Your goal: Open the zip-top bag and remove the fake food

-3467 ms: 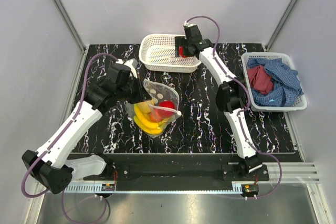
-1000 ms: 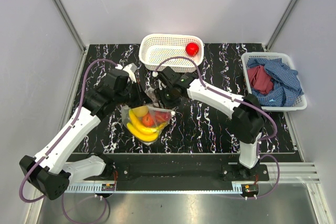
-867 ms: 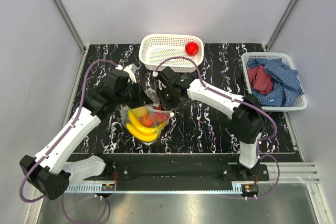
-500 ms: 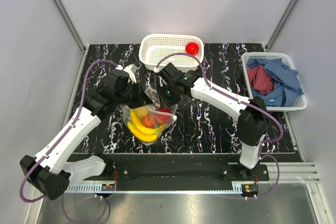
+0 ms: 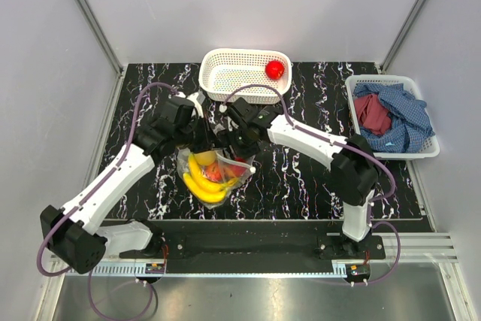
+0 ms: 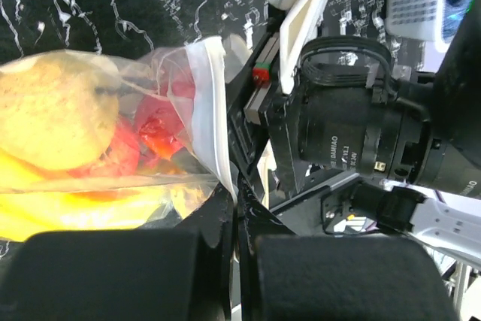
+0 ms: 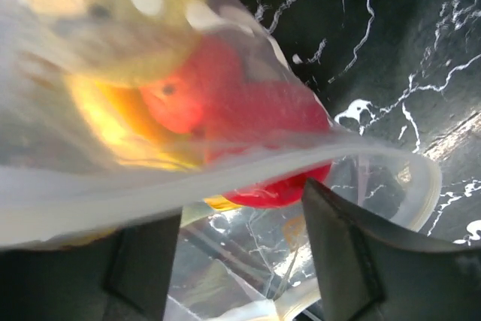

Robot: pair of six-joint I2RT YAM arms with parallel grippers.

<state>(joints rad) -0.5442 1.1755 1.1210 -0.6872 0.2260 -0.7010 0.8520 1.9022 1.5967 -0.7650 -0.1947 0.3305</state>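
The zip-top bag (image 5: 216, 173) is lying on the table (image 5: 301, 178) between the two arms. Its mouth is turned toward the far side and standing open, and the fake food (image 5: 209, 178) is bulging through the clear film. The banana bunch (image 5: 198, 183) is lying along the near side, the red pieces (image 5: 219, 174) are sitting just behind the mouth, and a yellow-orange fruit (image 6: 52, 122) is resting beside them.

You are handling something soft and light here. The film is crumpling around its load, so I judge the stiffer zip strip (image 6: 214, 122) to be the only sound place to take hold of the bag. The fruits look hard, glossy and round, so they are likely to slip out of a shallow pinch; go across the middle of one.

Your left gripper (image 6: 234, 223) is doing the anchoring, with its pads closed tight on the strip at one corner of the mouth. Your right gripper (image 7: 233, 212) is hanging at the mouth with its fingers spread wide and nothing between them. The nearest red piece (image 7: 248, 110) is sitting directly ahead of it. Whether the fingers are inside the rim, I cannot tell.

Farther out, one red fruit (image 5: 275, 69) is already sitting in the white mesh basket (image 5: 240, 96) at the far edge. A second basket (image 5: 398, 152), holding cloths, is standing off to the right.
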